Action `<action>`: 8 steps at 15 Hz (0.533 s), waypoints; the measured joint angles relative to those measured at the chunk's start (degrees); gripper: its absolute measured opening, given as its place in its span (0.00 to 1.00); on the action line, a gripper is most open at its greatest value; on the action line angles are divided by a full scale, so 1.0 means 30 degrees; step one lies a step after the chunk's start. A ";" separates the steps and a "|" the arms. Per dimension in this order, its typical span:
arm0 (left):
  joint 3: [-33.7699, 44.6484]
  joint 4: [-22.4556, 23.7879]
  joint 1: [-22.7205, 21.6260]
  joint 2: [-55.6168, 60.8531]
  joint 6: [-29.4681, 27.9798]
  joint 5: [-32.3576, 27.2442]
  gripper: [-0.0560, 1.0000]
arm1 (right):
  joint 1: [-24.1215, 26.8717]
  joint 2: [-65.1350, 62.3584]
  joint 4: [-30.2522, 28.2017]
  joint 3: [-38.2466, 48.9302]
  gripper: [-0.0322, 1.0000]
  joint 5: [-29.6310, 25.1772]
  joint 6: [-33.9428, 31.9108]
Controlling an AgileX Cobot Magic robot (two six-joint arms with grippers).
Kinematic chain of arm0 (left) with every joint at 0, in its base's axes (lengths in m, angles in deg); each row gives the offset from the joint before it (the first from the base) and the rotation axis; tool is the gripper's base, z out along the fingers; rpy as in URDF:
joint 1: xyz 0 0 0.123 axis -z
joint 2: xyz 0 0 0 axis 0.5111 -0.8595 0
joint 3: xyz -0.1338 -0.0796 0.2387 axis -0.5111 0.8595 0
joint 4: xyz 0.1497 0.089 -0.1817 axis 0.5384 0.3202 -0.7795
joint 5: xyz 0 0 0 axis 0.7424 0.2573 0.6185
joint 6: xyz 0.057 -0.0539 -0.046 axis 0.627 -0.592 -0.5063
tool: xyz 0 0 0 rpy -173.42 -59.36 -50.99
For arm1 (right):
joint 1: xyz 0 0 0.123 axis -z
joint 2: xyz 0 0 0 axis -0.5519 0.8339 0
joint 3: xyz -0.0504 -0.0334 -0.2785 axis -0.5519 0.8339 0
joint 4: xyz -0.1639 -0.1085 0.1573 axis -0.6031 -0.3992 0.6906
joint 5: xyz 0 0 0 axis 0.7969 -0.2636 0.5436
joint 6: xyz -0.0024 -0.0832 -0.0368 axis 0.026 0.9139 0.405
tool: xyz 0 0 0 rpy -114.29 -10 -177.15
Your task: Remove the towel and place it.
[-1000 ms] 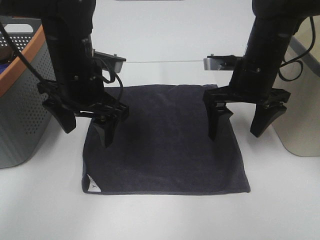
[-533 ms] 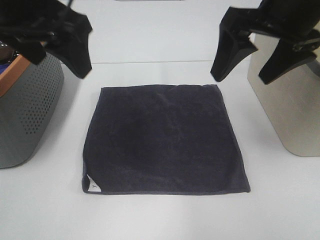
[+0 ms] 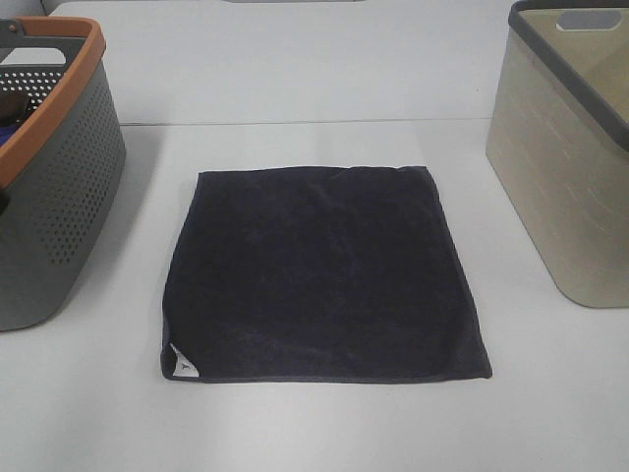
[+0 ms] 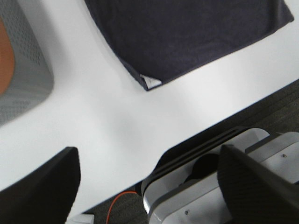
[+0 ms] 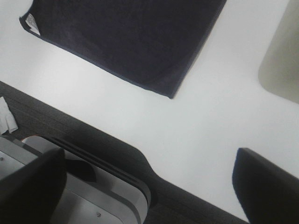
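Observation:
The dark navy towel (image 3: 324, 270) lies flat and spread out on the white table (image 3: 324, 88), between the two baskets, with its small white tag (image 3: 180, 364) at the near left corner. Neither gripper shows in the exterior view. In the left wrist view the towel (image 4: 187, 32) and its tag (image 4: 152, 81) lie far below my left gripper (image 4: 149, 186), whose fingers (image 4: 42, 186) stand wide apart and empty. In the right wrist view the towel (image 5: 126, 37) lies far below my right gripper (image 5: 147, 186), also open and empty.
A grey perforated basket with an orange rim (image 3: 59, 197) stands at the left, with dark items inside. A beige basket with a grey rim (image 3: 560, 177) stands at the right. The wrist views show the table's front edge (image 4: 196, 130) and the robot base (image 5: 93, 200) below it.
Both arms have lifted up from the towel and left the exterior view. The towel has stayed flat in the same place.

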 joint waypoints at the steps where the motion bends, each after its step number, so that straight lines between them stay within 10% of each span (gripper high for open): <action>1: 0.1528 -0.0019 0.0000 0.1146 -0.0420 0.0000 0.78 | 0.0000 -0.1490 -0.0286 0.1318 0.91 -0.0057 0.0019; 8: 1.0638 -0.0057 0.0000 1.0141 -0.1280 -0.0172 0.78 | 0.0000 -1.0600 -0.0726 0.7487 0.91 0.1642 0.0095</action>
